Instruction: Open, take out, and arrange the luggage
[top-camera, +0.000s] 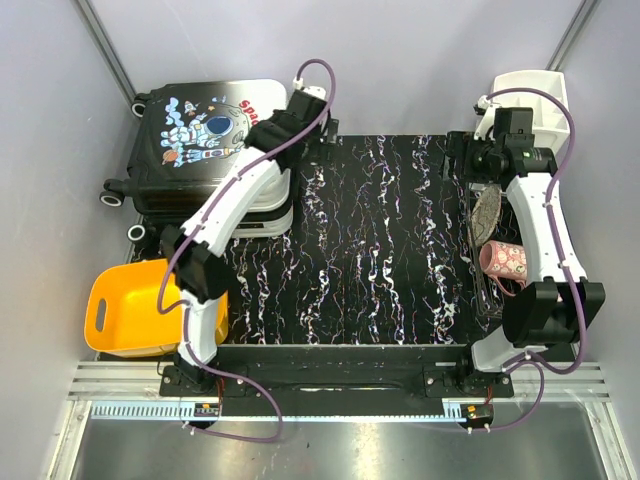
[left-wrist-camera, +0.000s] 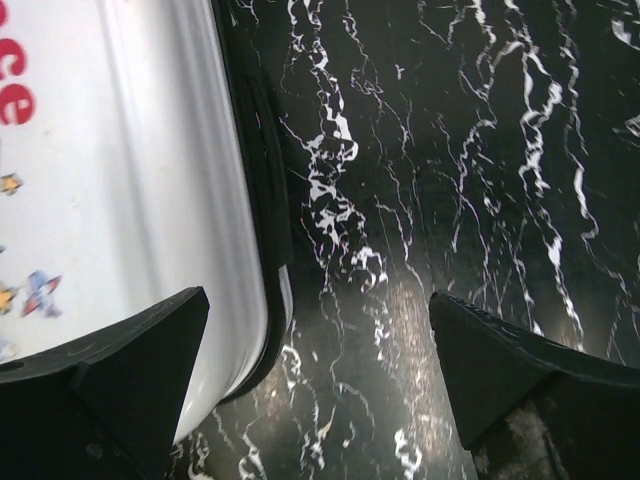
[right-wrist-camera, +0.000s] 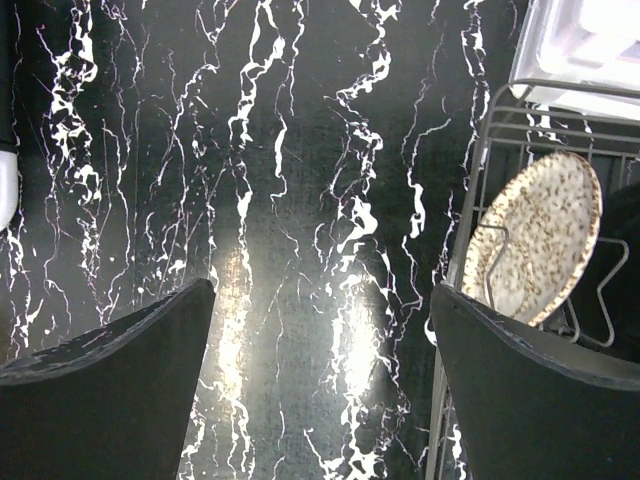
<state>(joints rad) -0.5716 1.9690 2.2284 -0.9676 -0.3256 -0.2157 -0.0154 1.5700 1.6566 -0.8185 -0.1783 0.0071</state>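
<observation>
The luggage (top-camera: 195, 150) lies flat at the table's back left, astronaut panel up and lid down. In the left wrist view its white panel (left-wrist-camera: 120, 180) and dark rim fill the left side. My left gripper (left-wrist-camera: 318, 300) is open at the luggage's right edge (top-camera: 300, 140), one finger over the white panel and the other over the mat, with nothing between them. My right gripper (right-wrist-camera: 320, 290) hangs open and empty above the black marbled mat, at the back right (top-camera: 478, 160) beside the wire rack.
A yellow bin (top-camera: 130, 305) sits in front of the luggage at the left. A wire dish rack (top-camera: 490, 290) on the right holds a speckled plate (right-wrist-camera: 535, 240) and a pink cup (top-camera: 503, 262). A white organizer (top-camera: 530, 95) stands at the back right.
</observation>
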